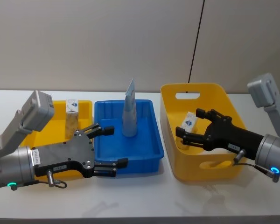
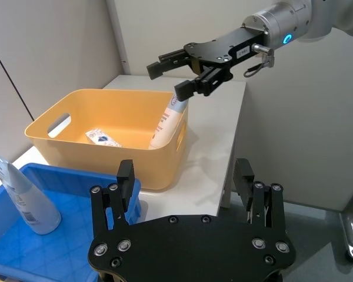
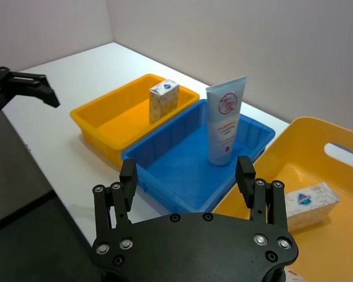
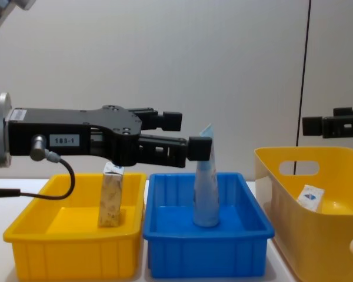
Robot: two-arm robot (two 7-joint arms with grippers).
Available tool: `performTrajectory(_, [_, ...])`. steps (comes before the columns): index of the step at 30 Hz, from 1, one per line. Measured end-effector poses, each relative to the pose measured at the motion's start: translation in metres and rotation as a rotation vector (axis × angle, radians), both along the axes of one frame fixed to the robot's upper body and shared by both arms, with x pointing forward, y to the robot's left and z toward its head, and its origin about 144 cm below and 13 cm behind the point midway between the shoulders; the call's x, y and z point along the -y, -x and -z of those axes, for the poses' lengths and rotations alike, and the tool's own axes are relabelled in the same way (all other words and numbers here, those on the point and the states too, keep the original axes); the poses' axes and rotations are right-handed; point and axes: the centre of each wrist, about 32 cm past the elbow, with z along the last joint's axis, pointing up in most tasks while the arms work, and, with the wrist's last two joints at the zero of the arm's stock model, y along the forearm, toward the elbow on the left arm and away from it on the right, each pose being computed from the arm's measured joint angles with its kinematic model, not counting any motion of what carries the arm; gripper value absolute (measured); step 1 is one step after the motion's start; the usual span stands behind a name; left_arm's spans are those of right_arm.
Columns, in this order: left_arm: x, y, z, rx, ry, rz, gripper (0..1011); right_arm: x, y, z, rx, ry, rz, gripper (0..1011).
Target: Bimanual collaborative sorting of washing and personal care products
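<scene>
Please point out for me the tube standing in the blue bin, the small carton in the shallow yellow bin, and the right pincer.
tube (image 3: pixel 225 120): right wrist view, front of its body.
small carton (image 3: pixel 163 101): right wrist view, its side face.
right pincer (image 1: pixel 187 126): head view, midway between its fingertips.

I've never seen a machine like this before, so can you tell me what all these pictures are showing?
It's a robot with two arms, and each arm ends in a black gripper, like a hand. One picture looks down from its head, one looks across from its chest, and two come from cameras on its wrists.

On the white table sit three bins. A shallow yellow bin holds an upright beige pack. The blue bin holds a standing tube. The big yellow bin holds a small white pack and another tube leaning on its wall.

The left gripper hovers open at the blue bin. The right gripper hovers open over the big bin. Neither holds anything.
</scene>
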Motion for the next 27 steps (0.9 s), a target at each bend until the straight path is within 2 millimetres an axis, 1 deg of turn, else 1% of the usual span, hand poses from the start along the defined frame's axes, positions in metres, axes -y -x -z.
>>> performTrajectory(13, [0.0000, 0.0000, 0.0000, 0.000, 0.000, 0.000, 1002, 0.0004, 0.0073, 0.0032, -0.012, -0.012, -0.040, 1003])
performTrajectory(27, [0.0000, 0.0000, 0.0000, 0.000, 0.000, 0.000, 1002, 0.0005, 0.0096, 0.0042, -0.015, -0.015, -0.054, 1003])
